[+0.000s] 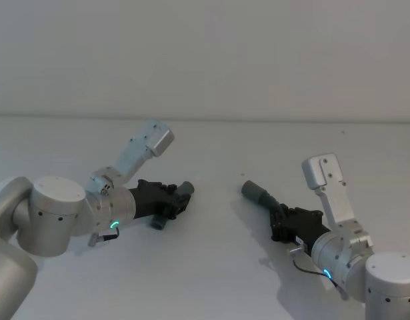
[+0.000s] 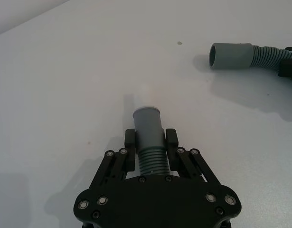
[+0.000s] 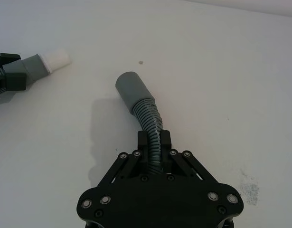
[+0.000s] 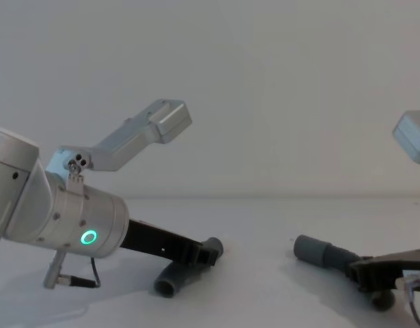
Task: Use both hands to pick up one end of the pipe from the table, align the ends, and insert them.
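Observation:
My left gripper (image 1: 173, 200) (image 2: 151, 140) is shut on the short grey pipe piece (image 2: 148, 135), gripping its smooth cuff. That piece's narrow white tip (image 3: 56, 58) points across the white table (image 1: 211, 280) toward the right arm. My right gripper (image 1: 283, 217) (image 3: 154, 140) is shut on the ribbed stretch of the longer pipe piece (image 3: 150, 126). Its smooth grey cuff (image 1: 253, 191) (image 2: 231, 56) sticks out ahead of the fingers and faces left. A gap of bare table separates the two ends. In the chest view the cuff (image 4: 319, 251) and the left gripper (image 4: 203, 254) are low over the table.
A small dark speck (image 1: 242, 175) marks the table between the two ends. A faint grey smudge (image 3: 250, 187) lies beside the right gripper. A plain wall (image 1: 205, 53) stands behind the table's far edge.

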